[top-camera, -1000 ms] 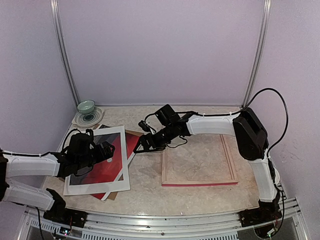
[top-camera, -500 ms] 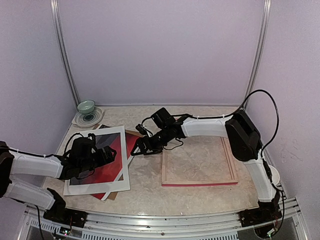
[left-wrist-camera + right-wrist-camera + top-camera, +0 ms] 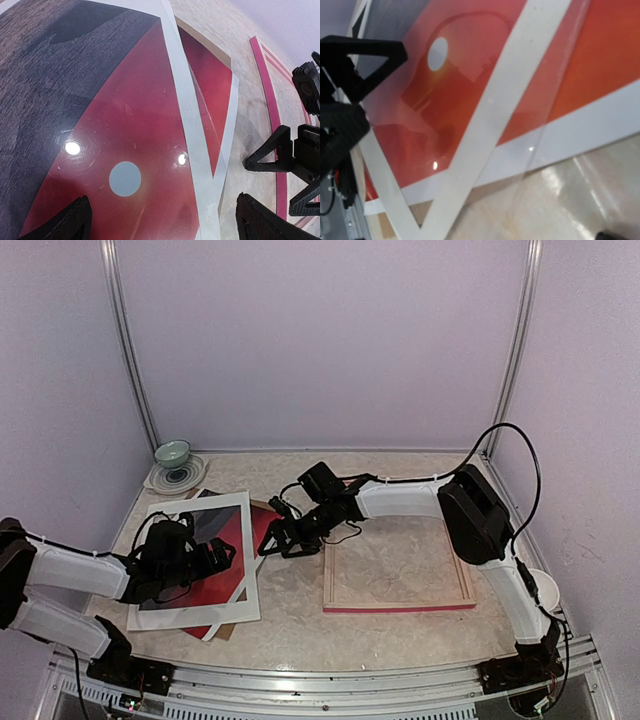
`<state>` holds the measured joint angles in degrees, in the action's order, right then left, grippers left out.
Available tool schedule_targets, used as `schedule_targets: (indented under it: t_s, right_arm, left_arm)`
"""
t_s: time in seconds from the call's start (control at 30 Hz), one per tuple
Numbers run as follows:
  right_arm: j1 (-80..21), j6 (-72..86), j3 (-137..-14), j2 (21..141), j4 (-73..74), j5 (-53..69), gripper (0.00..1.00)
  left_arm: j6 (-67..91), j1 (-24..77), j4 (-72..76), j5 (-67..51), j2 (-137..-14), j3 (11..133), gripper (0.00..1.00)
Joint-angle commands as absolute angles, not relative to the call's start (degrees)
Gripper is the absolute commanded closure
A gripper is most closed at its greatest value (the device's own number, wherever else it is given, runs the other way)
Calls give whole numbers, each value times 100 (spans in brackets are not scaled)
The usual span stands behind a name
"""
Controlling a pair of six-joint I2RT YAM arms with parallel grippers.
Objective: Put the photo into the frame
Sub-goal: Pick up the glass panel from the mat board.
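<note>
Overhead view of a tabletop. The photo [image 3: 262, 527], a red sunset print, lies flat at lower left of the picture, sandwiched under a white mat board [image 3: 243, 540] and over a brown backing board [image 3: 222, 632]. Its long axis appears to run from lower left toward upper right, with one red edge jutting out to the right of the mat. The right gripper [image 3: 275, 543], fingers spread wide, sits just beside that exposed edge, so it looks the better placed arm. The left gripper [image 3: 222, 552], also spread and holding nothing, hovers over the mat's window. The frame [image 3: 400, 607] lies flat to the right of the stack, nothing in its opening (pale back side up). At upper left a bowl [image 3: 172, 452] stands on a saucer [image 3: 180, 478]; its contents cannot be seen.
</note>
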<state>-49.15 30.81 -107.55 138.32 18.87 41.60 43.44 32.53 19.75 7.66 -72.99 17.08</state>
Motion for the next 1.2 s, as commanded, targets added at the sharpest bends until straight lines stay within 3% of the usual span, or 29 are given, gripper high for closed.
schedule_targets:
  t_s: [0.0, 0.73, 1.17]
  right_arm:
    - [-4983, 3326, -10929, 14034, 1793, 4437, 1]
    - [-5089, 4137, -10437, 14099, 1006, 5110, 1]
    - [-5101, 4783, -10365, 14244, 399, 5412, 1]
  left_arm:
    - [4371, 3317, 2235, 688, -7380, 1605, 1]
    - [4569, 3611, 2741, 578, -7801, 1534, 1]
    - [4570, 3639, 3228, 356, -7910, 1325, 12]
